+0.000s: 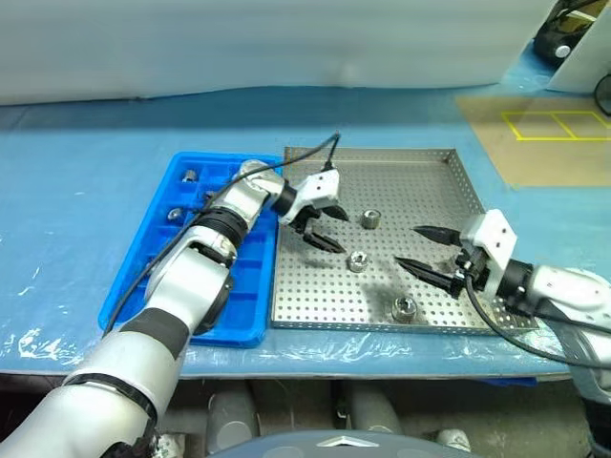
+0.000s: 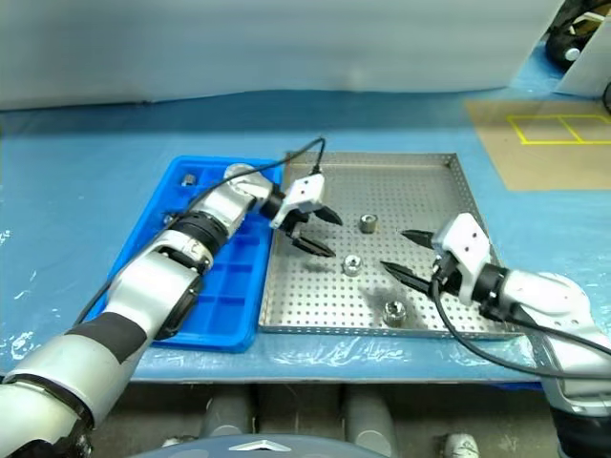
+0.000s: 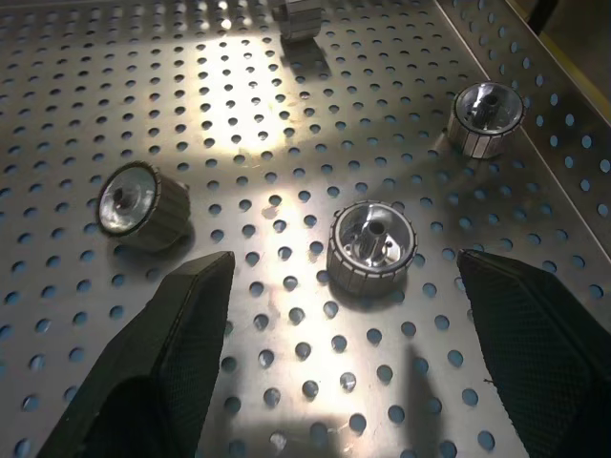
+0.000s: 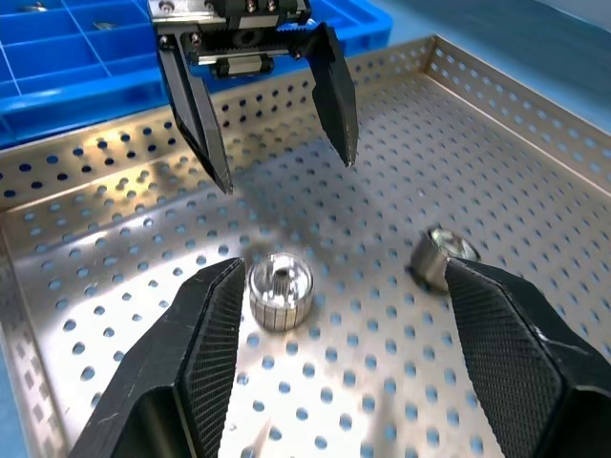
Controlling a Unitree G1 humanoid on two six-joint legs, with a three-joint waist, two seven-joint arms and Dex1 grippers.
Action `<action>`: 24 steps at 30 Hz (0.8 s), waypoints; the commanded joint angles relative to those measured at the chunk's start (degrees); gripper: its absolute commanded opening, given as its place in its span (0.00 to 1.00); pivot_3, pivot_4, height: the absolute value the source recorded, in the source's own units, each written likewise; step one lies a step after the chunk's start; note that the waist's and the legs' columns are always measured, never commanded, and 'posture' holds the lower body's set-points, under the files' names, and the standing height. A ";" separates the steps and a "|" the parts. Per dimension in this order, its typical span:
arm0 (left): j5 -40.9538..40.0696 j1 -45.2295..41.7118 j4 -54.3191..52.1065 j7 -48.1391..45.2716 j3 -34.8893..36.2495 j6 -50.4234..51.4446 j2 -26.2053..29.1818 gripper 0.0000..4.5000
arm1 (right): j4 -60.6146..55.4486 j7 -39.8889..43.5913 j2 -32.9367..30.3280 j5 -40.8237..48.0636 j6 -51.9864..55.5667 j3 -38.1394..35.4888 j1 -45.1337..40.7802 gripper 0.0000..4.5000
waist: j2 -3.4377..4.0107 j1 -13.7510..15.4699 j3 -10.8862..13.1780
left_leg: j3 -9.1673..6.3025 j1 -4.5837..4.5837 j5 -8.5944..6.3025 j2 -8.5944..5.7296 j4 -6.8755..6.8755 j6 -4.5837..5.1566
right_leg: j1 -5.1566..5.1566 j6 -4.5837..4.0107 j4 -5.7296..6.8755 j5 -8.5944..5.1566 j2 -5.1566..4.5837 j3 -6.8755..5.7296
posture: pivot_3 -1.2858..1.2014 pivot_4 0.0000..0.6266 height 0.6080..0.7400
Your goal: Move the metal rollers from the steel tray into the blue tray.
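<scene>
Four metal rollers (image 1: 358, 260) sit loose on the steel tray (image 1: 439, 181); blue tray (image 1: 158, 253) lies left. Left gripper (image 1: 325, 227) hovers wide, empty; right gripper (image 1: 423, 250) wide too. No readable writing anywhere.

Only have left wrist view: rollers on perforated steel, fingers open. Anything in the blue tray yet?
Observer: Yes. At least two metal rollers sit in far compartments of the blue tray.
Operator: Where is that tray relative to the steel one?
Observer: It lies right along the left rim of the steel tray, beside the left gripper.
Operator: And the right arm?
Observer: The right gripper hovers over the steel tray's right side, fingers open and empty, pointing toward the left gripper.
</scene>
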 commanded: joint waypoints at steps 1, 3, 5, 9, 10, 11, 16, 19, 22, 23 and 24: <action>2.30 -1.52 1.89 1.61 -0.64 -3.77 -2.51 0.88 | -6.54 -2.64 0.05 2.38 2.00 -4.66 3.38 0.75 | 0.00 -1.08 0.00 | 0.04 0.02 -0.02 -0.01 0.05 0.02 | 0.01 0.03 0.01 0.00 0.00 0.06 | 0.27 0.24 1.00; 3.89 -1.13 3.19 2.92 -1.19 -5.20 -3.91 0.88 | -8.57 -3.86 0.35 3.01 2.86 -5.41 5.27 0.75 | 0.00 -1.74 0.00 | 0.10 0.03 -0.05 -0.02 0.13 0.07 | 0.01 0.10 0.00 0.01 0.00 0.15 | 0.26 0.24 1.00; 4.89 -0.99 4.25 3.64 -1.19 -5.61 -4.71 0.88 | -10.10 -4.99 0.49 3.64 3.62 -5.79 6.29 0.75 | 0.00 -2.80 0.00 | 0.11 0.04 -0.11 -0.04 0.18 0.16 | 0.01 0.21 -0.01 -0.02 0.00 0.21 | 0.26 0.24 1.00; 7.96 -0.77 6.15 6.76 -2.10 -6.48 -5.26 0.88 | -11.73 -6.54 0.34 4.26 4.47 -6.38 7.83 0.75 | 0.00 -4.20 0.00 | 0.13 -0.01 -0.19 -0.10 0.24 0.30 | -0.01 0.62 -0.06 -0.21 0.00 0.25 | 0.25 0.24 1.00; 8.57 -0.73 6.49 7.76 -2.12 -6.65 -5.27 0.88 | -11.97 -6.82 0.29 4.47 4.58 -6.47 8.11 0.75 | 0.00 -4.38 0.00 | 0.13 -0.03 -0.22 -0.10 0.26 0.34 | -0.01 0.64 -0.07 -0.23 0.00 0.25 | 0.25 0.24 1.00; 9.16 -0.72 6.80 8.84 -2.11 -6.79 -5.25 0.88 | -12.10 -7.04 0.18 4.63 4.62 -6.50 8.29 0.75 | 0.01 -4.52 0.00 | 0.13 -0.04 -0.25 -0.10 0.28 0.39 | -0.01 0.66 -0.09 -0.24 0.00 0.25 | 0.25 0.24 1.00; 11.64 -0.15 7.67 10.75 -2.41 -7.73 -4.34 0.88 | -11.71 -7.90 -0.18 4.69 4.59 -5.81 7.78 0.75 | 0.01 -4.89 0.00 | 0.13 -0.15 -0.39 -0.15 0.39 0.62 | -0.01 0.38 -0.19 -0.07 -0.06 0.25 | 0.26 0.24 1.00; 12.02 0.20 7.78 9.94 -2.22 -7.70 -4.20 0.88 | -11.40 -8.28 -0.22 4.48 4.47 -5.07 7.27 0.75 | 0.01 -5.06 -0.01 | 0.13 -0.20 -0.43 -0.21 0.39 0.68 | -0.01 0.38 -0.26 -0.07 -0.13 0.24 | 0.26 0.24 1.00; 12.12 0.43 7.78 9.55 -2.09 -7.38 -4.20 0.88 | -11.07 -8.56 -0.30 4.22 4.34 -4.38 6.79 0.75 | 0.02 -5.10 -0.01 | 0.13 -0.26 -0.47 -0.24 0.38 0.75 | 0.00 0.38 -0.36 -0.07 -0.18 0.23 | 0.26 0.24 1.00; 12.02 0.47 7.77 9.54 -1.96 -7.26 -4.27 0.88 | -11.01 -8.62 -0.33 4.29 4.37 -4.26 6.59 0.75 | 0.02 -5.16 -0.01 | 0.15 -0.26 -0.48 -0.25 0.38 0.76 | 0.01 0.37 -0.40 -0.07 -0.19 0.24 | 0.26 0.24 1.00; 11.68 0.57 7.74 9.21 -1.65 -7.15 -4.39 0.88 | -10.89 -8.66 -0.41 4.27 4.37 -4.12 6.37 0.75 | 0.02 -5.19 -0.01 | 0.16 -0.26 -0.50 -0.25 0.37 0.78 | 0.02 0.37 -0.41 -0.06 -0.20 0.24 | 0.26 0.24 1.00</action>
